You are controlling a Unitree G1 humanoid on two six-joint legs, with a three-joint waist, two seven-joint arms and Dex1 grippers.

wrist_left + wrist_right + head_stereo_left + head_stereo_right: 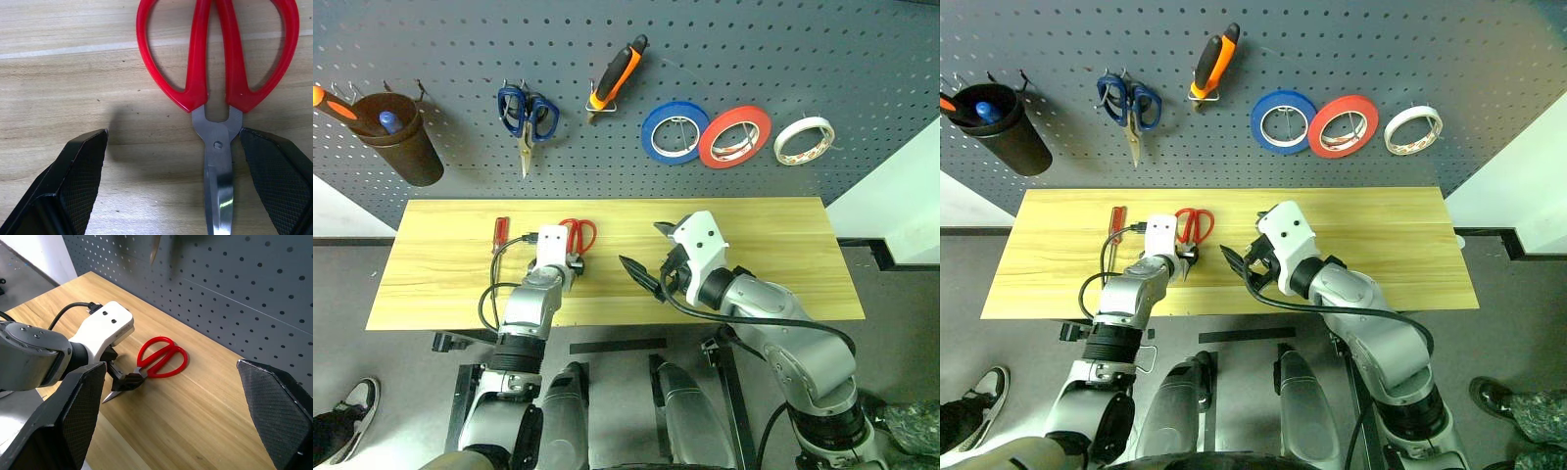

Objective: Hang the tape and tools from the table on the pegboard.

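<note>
A: Where are the scissors [215,73] found?

B: At centre-left on the table [764,255], blades between the spread left claw [183,181]; the right claw [181,416] is also open.

A: Advice?

B: The blades should be centred before closing.

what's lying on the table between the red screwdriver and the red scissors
Bare wood apart from the left hand reaching in at the red scissors; nothing else lies beside the red screwdriver, per the right eye view.

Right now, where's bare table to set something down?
The table's right half, past the right tool, is bare, as is the left end beyond the red-handled screwdriver. It's crowded around the red-handled scissors, where the open left tool straddles the blades.
</note>
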